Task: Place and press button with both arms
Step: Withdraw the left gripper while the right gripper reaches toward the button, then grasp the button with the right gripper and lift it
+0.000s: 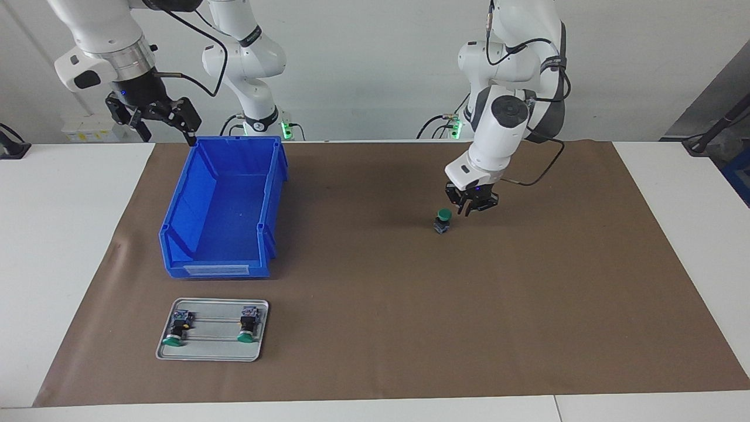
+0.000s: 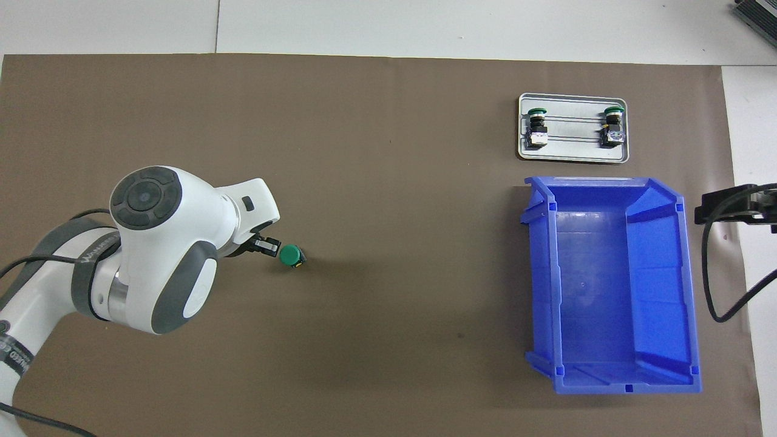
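Note:
A green-capped button (image 1: 442,220) (image 2: 291,255) stands upright on the brown mat, free of any grip. My left gripper (image 1: 470,210) (image 2: 267,246) hangs just above and beside it, toward the left arm's end of the table, open and holding nothing. Raised near the blue bin, my right gripper (image 1: 166,130) (image 2: 736,206) waits with its fingers spread wide and nothing between them.
The empty blue bin (image 2: 607,285) lies toward the right arm's end of the table. Farther from the robots than the bin, a silver tray (image 1: 214,347) (image 2: 573,155) carries two more green buttons (image 1: 176,329) (image 1: 246,325) lying on their sides.

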`<state>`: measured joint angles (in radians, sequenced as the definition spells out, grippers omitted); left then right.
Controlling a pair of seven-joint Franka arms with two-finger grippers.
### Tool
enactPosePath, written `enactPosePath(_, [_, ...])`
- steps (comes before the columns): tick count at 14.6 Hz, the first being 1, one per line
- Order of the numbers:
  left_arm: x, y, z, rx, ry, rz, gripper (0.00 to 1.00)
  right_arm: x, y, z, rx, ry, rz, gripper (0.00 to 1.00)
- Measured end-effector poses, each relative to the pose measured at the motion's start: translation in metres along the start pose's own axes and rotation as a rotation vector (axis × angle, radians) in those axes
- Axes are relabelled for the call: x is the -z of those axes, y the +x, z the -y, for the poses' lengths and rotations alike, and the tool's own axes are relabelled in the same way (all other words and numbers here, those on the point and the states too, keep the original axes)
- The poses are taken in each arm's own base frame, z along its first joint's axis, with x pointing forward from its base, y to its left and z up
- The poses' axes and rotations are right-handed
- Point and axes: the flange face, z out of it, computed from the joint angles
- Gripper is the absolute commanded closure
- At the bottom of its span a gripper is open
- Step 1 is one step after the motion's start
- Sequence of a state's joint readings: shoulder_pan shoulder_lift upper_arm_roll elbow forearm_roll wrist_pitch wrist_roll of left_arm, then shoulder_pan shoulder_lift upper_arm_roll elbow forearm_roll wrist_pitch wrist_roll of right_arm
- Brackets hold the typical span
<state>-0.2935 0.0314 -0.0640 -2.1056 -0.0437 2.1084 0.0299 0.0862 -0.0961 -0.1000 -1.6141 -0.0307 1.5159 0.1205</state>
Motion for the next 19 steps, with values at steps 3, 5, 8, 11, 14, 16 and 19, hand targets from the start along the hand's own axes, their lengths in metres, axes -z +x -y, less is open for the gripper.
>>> enactPosePath(3, [0.014,-0.006,0.047,0.086,-0.002,-0.003,0.00,0.001,-0.003,0.036,0.058,0.006,-0.014,0.00])
enactPosePath(5, [0.024,-0.009,0.072,0.134,-0.001,-0.017,0.00,-0.004,-0.005,0.084,0.070,0.018,-0.047,0.00])
enactPosePath(8, [0.052,-0.008,0.105,0.192,-0.001,-0.043,0.00,-0.034,-0.011,0.197,0.054,0.066,-0.091,0.00])
enactPosePath(11, [0.106,-0.005,0.132,0.236,0.003,-0.084,0.00,-0.077,-0.027,0.302,0.052,0.133,-0.111,0.00])
enactPosePath(14, [0.166,-0.004,0.142,0.252,0.006,-0.114,0.00,-0.121,-0.050,0.389,0.102,0.189,-0.163,0.00])
enactPosePath(16, [0.196,-0.007,0.145,0.256,0.008,-0.121,0.00,-0.149,-0.063,0.432,0.137,0.221,-0.191,0.00])
enactPosePath(19, [0.218,-0.007,0.147,0.256,0.016,-0.093,0.00,-0.188,-0.088,0.486,0.189,0.267,-0.227,0.00])
